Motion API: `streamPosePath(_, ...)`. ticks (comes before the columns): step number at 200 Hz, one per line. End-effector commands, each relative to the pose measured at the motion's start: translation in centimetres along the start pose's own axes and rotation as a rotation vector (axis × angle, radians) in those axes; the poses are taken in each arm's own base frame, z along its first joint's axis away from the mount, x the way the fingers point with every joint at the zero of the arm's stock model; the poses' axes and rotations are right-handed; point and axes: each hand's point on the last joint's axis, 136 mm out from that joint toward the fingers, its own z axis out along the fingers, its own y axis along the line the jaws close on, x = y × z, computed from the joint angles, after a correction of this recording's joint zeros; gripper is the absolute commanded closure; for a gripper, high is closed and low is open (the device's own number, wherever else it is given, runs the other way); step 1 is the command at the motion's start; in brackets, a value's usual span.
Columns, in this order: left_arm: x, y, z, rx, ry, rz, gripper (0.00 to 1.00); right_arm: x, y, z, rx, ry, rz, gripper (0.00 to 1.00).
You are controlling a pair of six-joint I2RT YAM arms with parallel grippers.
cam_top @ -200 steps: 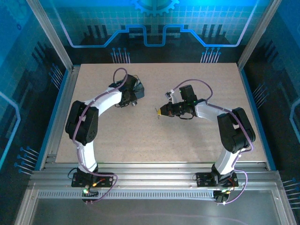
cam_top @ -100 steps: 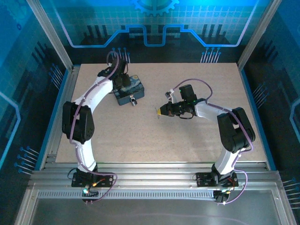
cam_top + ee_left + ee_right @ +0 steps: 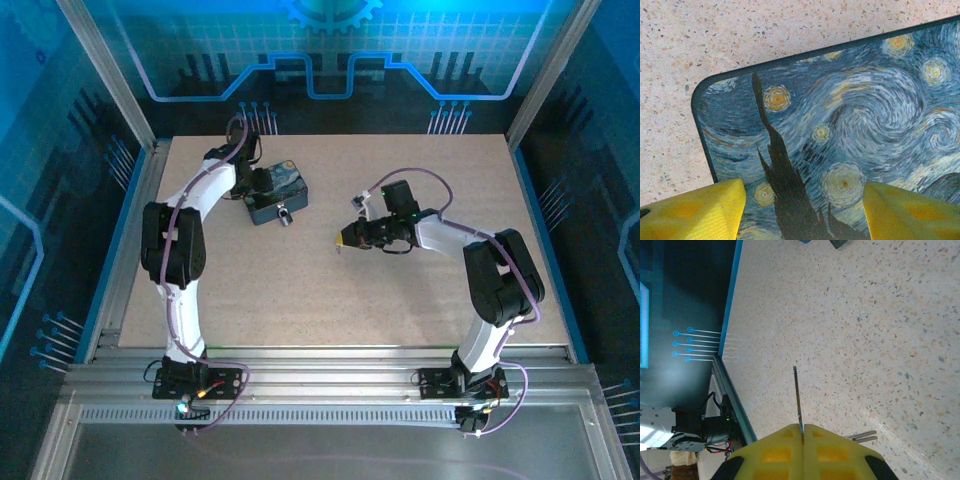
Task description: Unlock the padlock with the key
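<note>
The small padlock (image 3: 285,214) hangs at the front edge of the dark swirl-painted box (image 3: 283,184) on the table's left half. My left gripper (image 3: 250,183) hovers at the box's left end. Its yellow fingers (image 3: 695,212) are open wide above the painted lid (image 3: 850,125), holding nothing. About a hand's width right of the padlock, my right gripper (image 3: 346,237) points left. In the right wrist view my right gripper (image 3: 802,432) is shut on the slim key (image 3: 797,392), whose blade sticks straight out over bare table.
Two spare key blades (image 3: 862,436) hang beside the right fingers. The speckled tabletop (image 3: 330,300) is bounded by aluminium rails, with a blue-edged rail (image 3: 732,305) along the left side. Both arm bases sit at the near edge.
My left arm pulled back and to the left off the box, uncovering the lid and padlock, and its fingers spread wider. The right arm and key stayed still.
</note>
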Motion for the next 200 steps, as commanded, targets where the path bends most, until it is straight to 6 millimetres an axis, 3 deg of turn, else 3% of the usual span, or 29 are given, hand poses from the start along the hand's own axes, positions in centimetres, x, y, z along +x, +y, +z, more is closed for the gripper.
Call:
streamPosePath(1, 4.7, 1.6, 0.2, -0.02, 0.142, 0.004, 0.35, -0.3, 0.8, 0.5, -0.004, 0.01, -0.021, 1.0)
streamPosePath(85, 11.7, 5.1, -2.3, -0.095, 0.251, -0.025, 0.36, -0.3, 1.8, 0.7, -0.012, 0.015, -0.039, 1.0)
streamPosePath(141, 14.2, 6.8, -4.8, -0.138, 0.276, -0.029, 0.36, 0.1, 2.1, 0.5, -0.014, 0.014, -0.042, 1.0)
streamPosePath(177, 15.9, 9.2, -6.1, -0.222, 0.291, -0.029, 0.36, 0.0, 2.4, 0.4, -0.02, 0.013, -0.047, 1.0)
streamPosePath(200, 15.9, 9.7, -6.8, -0.225, 0.267, -0.055, 0.36, -0.1, 2.5, 0.5, -0.029, 0.02, -0.047, 1.0)
